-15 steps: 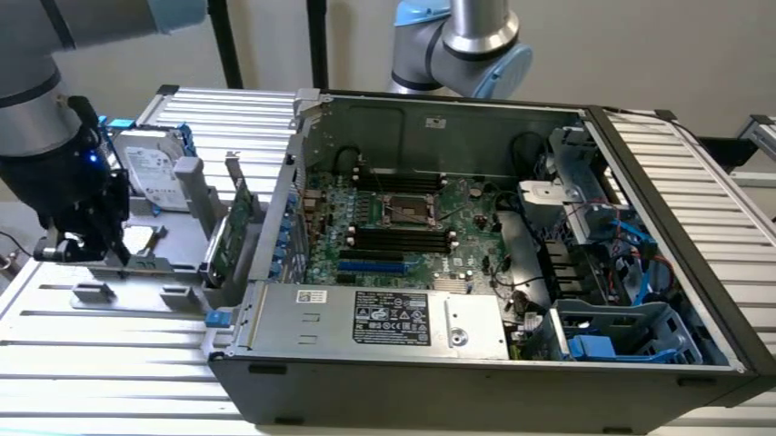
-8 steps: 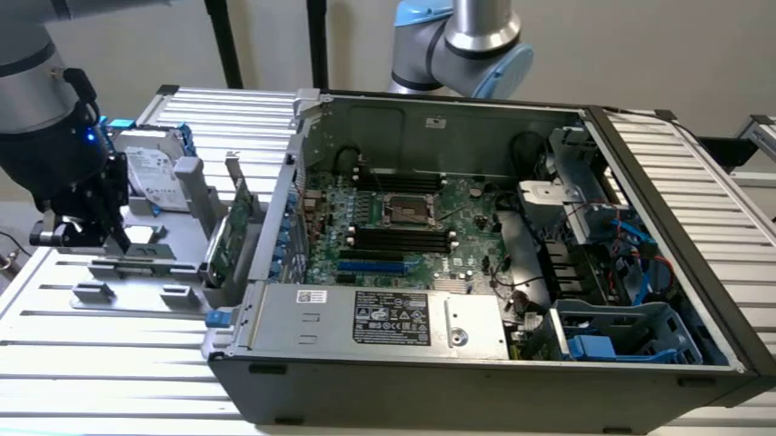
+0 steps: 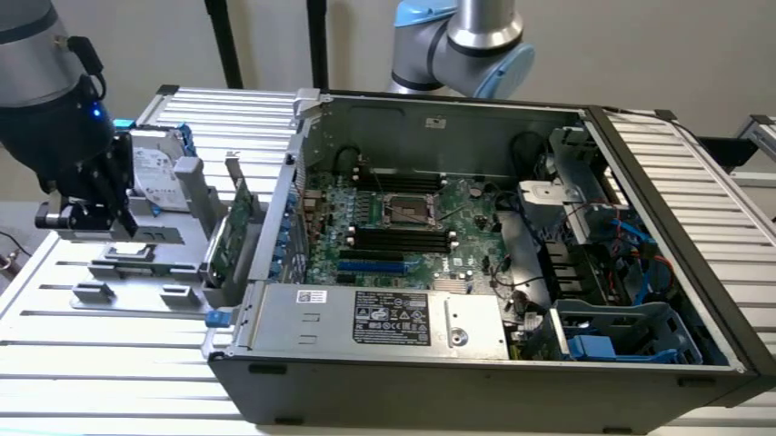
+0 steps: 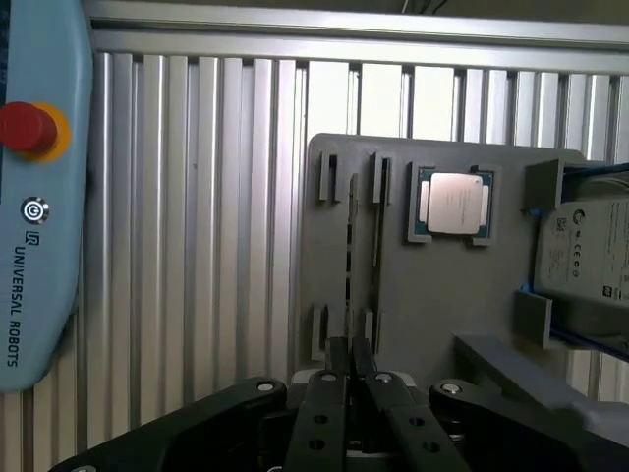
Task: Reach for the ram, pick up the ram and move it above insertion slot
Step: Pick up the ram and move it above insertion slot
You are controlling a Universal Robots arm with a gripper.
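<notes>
Tool (image 4: 351,352): black fingers, narrow, clamped on long thin dark ram (image 4: 349,261) stick
Ram: edge-on, held above grey slotted holder (image 4: 432,305)

The fixture plate (image 4: 423,315) is smooth, matt grey and looks like plastic. Set in it, the processor (image 4: 454,204) has a silvery metal lid with a soft sheen. Just beside the plate, the hard drive (image 4: 585,256) carries a pale, slightly shiny label. Under the plate, the table (image 4: 197,216) is ribbed bare aluminium, satin-bright. At the plate's edge the gripper (image 4: 349,346) is matt black. Next to the plate, the computer case (image 3: 485,381) is dark painted metal, and its motherboard (image 3: 467,204) is glossy green.
</notes>
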